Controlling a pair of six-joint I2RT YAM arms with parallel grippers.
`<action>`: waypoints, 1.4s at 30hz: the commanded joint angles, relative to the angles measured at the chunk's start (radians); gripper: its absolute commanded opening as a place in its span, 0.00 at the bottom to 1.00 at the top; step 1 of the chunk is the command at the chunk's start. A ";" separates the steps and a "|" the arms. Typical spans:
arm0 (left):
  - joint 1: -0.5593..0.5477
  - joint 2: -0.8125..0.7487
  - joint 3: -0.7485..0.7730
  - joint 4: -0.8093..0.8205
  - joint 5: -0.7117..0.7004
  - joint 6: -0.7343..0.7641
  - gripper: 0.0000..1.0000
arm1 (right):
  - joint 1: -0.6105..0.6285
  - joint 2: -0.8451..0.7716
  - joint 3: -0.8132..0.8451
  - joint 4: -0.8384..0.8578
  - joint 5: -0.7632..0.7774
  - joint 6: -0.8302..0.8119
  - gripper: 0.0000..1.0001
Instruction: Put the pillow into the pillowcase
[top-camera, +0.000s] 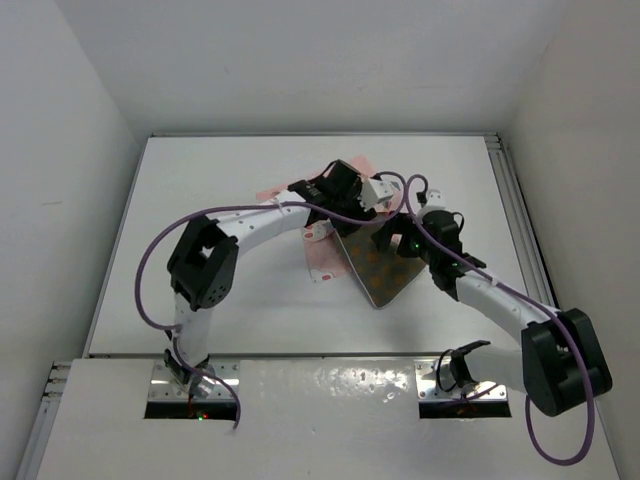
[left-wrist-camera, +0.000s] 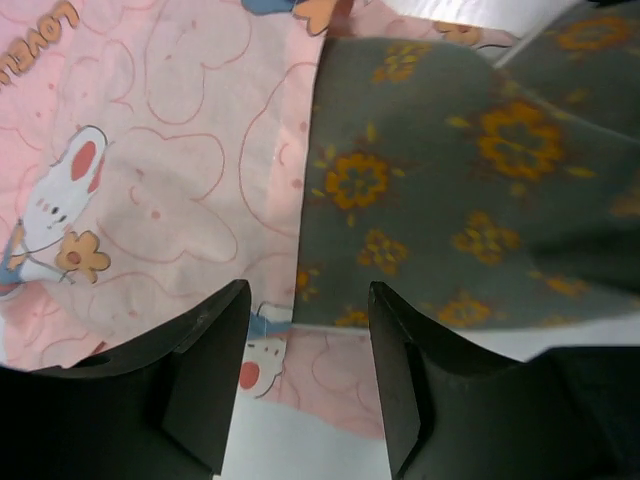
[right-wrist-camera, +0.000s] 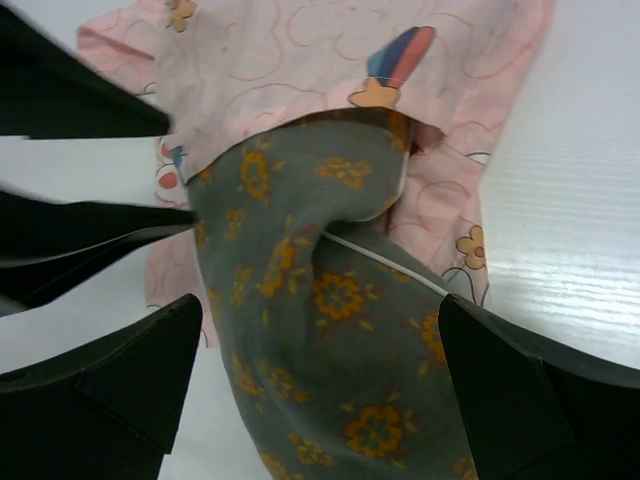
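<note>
The pillow (right-wrist-camera: 330, 380) lies near the middle of the table (top-camera: 200, 250), a bit toward the right. One end is tucked inside the pink pillowcase (left-wrist-camera: 150, 200), and the rest sticks out toward my right arm. My right gripper (right-wrist-camera: 318, 315) is spread wide above the pillow and holds nothing. My left gripper (left-wrist-camera: 305, 300) is partly spread over the pillow's edge, where it meets the pillowcase. It seems to hold nothing, but I cannot tell if its tips touch the cloth.
</note>
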 joint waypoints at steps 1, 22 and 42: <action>0.009 0.049 0.026 0.127 -0.068 -0.056 0.49 | 0.000 0.015 0.032 0.085 -0.094 -0.071 0.99; 0.063 0.086 0.155 0.005 -0.019 -0.108 0.00 | -0.038 0.360 0.040 0.343 -0.160 0.188 0.00; 0.038 -0.047 0.111 -0.052 -0.010 -0.084 0.00 | -0.052 0.254 -0.012 0.401 -0.213 0.230 0.00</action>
